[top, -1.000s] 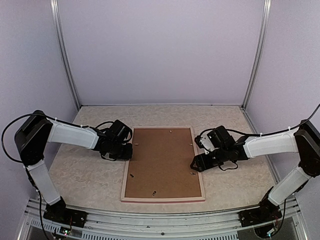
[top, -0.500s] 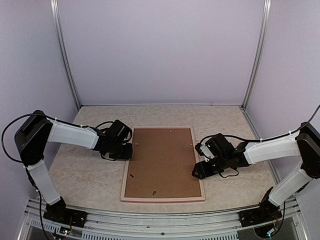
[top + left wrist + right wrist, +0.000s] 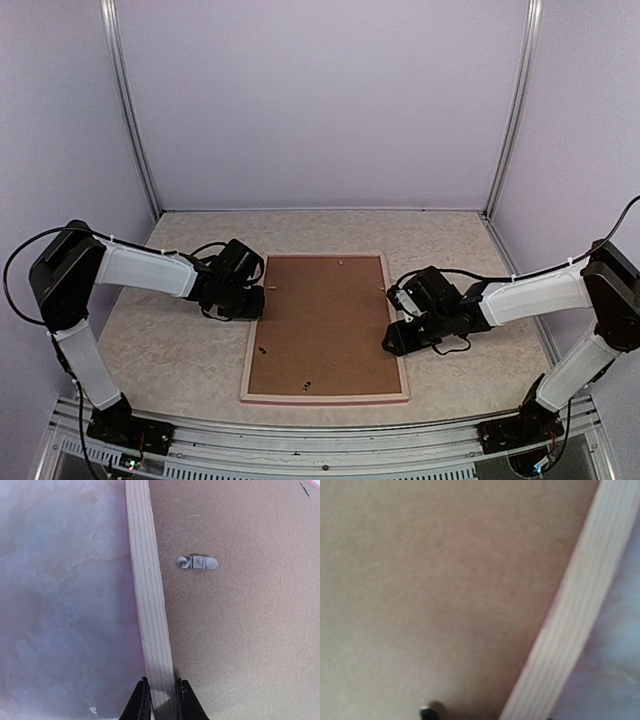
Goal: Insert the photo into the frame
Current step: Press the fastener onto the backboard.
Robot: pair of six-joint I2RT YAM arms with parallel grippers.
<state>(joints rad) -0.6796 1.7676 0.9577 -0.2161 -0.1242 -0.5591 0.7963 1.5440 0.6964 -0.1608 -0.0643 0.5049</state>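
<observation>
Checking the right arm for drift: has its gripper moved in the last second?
Yes. The right gripper has slid toward the near end of the table along the right edge of the frame, which lies where it did.

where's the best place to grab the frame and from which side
Take the frame by one of its long pale wooden side rails, coming down from above. It lies flat, back up, and the brown board fills the middle, so only the narrow rail offers two opposite faces. The left gripper has its jaws either side of the left rail.
</observation>
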